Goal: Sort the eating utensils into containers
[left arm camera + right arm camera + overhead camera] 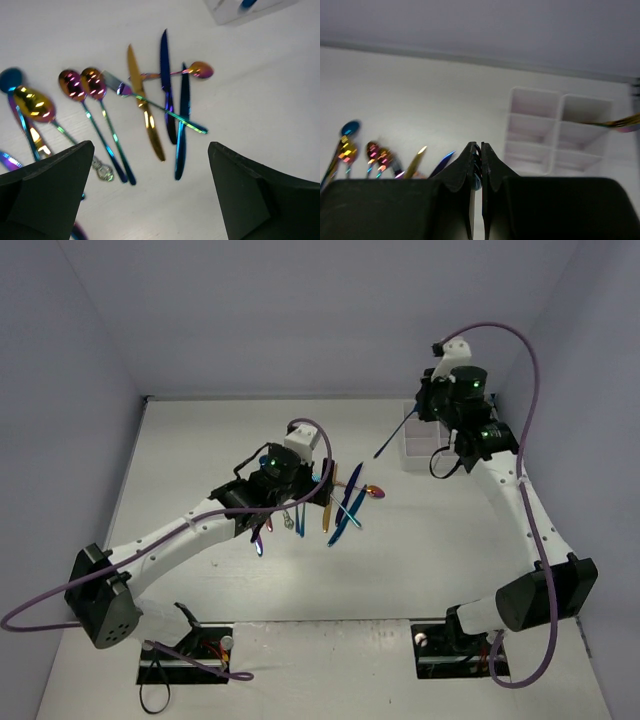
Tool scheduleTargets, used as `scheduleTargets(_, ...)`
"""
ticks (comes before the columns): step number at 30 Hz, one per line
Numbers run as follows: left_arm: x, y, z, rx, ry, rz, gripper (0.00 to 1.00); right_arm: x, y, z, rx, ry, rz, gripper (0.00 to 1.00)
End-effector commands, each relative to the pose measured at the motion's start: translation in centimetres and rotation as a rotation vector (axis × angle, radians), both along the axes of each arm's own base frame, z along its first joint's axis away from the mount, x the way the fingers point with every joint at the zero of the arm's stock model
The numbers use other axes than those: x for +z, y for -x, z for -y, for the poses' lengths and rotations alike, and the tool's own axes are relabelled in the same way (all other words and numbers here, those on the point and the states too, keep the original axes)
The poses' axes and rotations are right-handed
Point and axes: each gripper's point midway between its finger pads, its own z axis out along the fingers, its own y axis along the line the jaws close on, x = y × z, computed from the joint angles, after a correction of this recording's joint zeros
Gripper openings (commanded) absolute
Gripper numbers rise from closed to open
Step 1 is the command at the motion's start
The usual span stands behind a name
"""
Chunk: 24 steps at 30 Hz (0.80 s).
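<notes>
Your right gripper [476, 148] was closed tight on a slim blue utensil [395, 437]. I couldn't tell which kind. It was held by one end, raised just beside the white organizer tray [410, 462], with the long free end angled down toward the table. That grip was the main risk: if the utensil pivoted between the pads, or its free end caught a compartment wall, it could shove or tip the light tray, or land in the wrong compartment. A gold utensil [619, 121] already reached across the tray's right side and could have blocked the drop.

Your left gripper [150, 147] hung with its fingers spread wide over the remaining pile. There a teal fork [159, 106] lay across a gold knife [145, 107] and two blue knives [166, 85]. Closing there could have pinched two pieces together or dragged the crossed ones. The spoons [82, 82] to the left lay less tangled.
</notes>
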Motion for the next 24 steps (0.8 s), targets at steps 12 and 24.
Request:
scheduleTargets(12, -2.4, 0.6, -15.9, 0.432, -0.019, -0.067, 0.97, 7.1, -10.6, 21.3, -0.514, 0.118, 0.279, 0.00)
scheduleTargets(24, -3.1, 0.2, -18.7, 0.484, -0.037, -0.110, 0.97, 2.7, -16.7, 24.7, -0.584, 0.069, 0.277, 0.00)
